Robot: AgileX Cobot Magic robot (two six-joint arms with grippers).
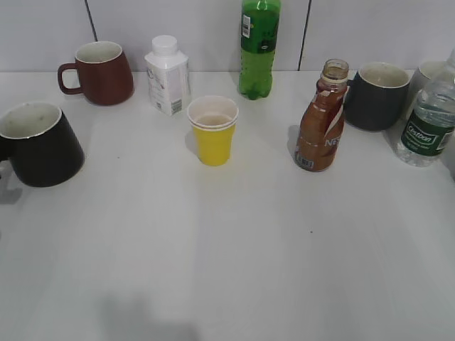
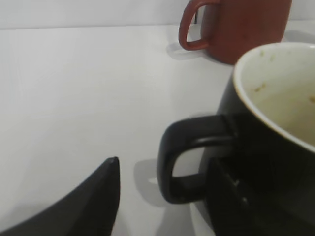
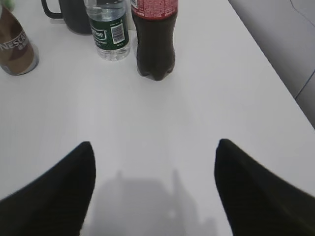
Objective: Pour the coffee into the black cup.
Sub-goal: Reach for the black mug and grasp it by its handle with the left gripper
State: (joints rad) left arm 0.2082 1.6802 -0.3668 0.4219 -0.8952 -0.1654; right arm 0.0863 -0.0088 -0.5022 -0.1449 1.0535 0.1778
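Exterior view puts the curvy brown-labelled coffee bottle point(image 1: 322, 126) uncapped, right of centre, and the glossy black cup point(image 1: 37, 144) far left. Both grippers gape empty; the left gripper point(image 2: 162, 196) straddling the cup's handle could nudge it.

You saw the left end effector point(image 2: 162, 196) as two matt black fingers, one tapering to a curved point; the right end effector point(image 3: 153, 147) showed two tapering black fingers.
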